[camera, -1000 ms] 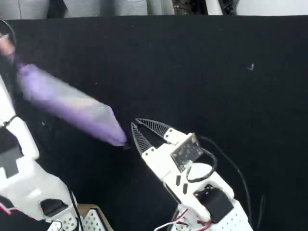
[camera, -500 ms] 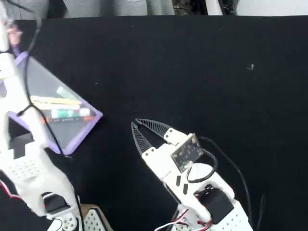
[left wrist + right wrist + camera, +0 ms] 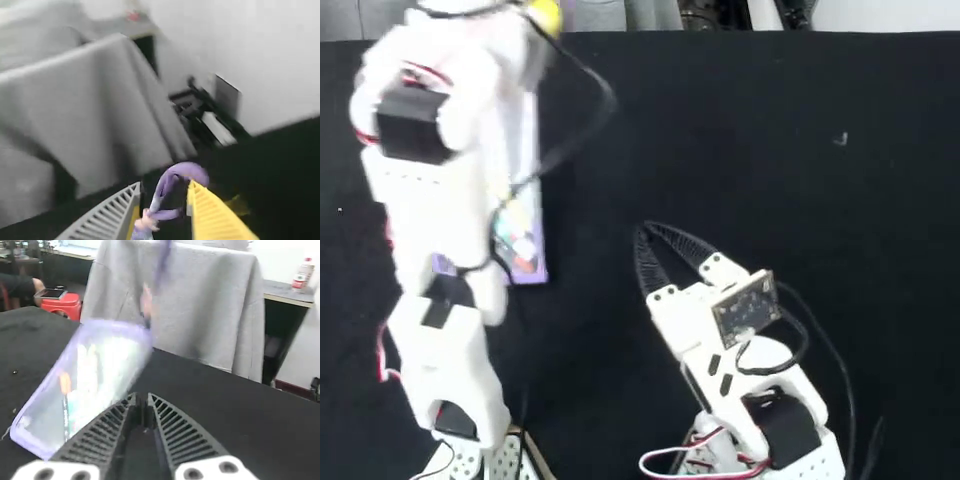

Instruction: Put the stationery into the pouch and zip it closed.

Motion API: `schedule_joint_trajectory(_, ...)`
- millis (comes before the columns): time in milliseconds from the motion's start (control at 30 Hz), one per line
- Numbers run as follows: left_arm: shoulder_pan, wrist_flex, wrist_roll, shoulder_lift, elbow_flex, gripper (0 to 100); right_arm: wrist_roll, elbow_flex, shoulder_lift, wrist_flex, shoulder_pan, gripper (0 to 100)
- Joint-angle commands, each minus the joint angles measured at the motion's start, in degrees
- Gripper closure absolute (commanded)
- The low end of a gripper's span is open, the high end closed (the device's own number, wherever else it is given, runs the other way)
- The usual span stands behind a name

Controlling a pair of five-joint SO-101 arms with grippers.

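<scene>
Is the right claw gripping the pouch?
No, the right claw sits empty short of the pouch, whose purple strap is loose in the opening left claw.

- Left arm (image 3: 420, 210) is showing white blocky shells, black cable (image 3: 582, 112) looping at two o'clock.
- Right arm (image 3: 715, 350) is sporting white too, black ribbed fingers (image 3: 175, 432).
</scene>
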Motion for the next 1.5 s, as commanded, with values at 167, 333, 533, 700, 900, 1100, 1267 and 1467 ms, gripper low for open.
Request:
schedule_joint_trajectory(167,6.0,10.0,-1.4,-1.4,6.0,84,0.4,-3.5,-4.9,0.4,1.2,98.7)
schedule_joint_trajectory(333,1.5,9.8,-1.2,-1.4,9.6,84,0.4,-3.5,-4.9,0.4,1.2,98.7)
schedule_joint_trajectory(533,-7.7,9.8,1.9,-5.8,0.4,85,0.5,-3.0,-4.9,-1.0,1.7,98.7)
schedule_joint_trajectory(700,-15.4,9.9,9.8,-16.2,-5.2,96,2.0,-2.3,-4.9,-6.9,7.3,98.7)
schedule_joint_trajectory(900,-20.4,10.0,10.4,-33.8,0.7,96,2.0,-1.2,-4.8,-13.2,11.5,98.7)
schedule_joint_trajectory(1100,-19.3,9.9,10.4,-60.7,27.1,96,2.1,-2.2,-4.8,-13.5,14.7,98.7)
schedule_joint_trajectory(1267,-14.8,9.4,10.4,-86.6,55.0,96,2.1,-2.8,-4.8,-13.4,14.7,98.7)
schedule_joint_trajectory(1467,-9.3,-0.2,10.4,-114.3,93.0,96,2.1,-1.5,-4.8,-13.0,14.8,98.7)
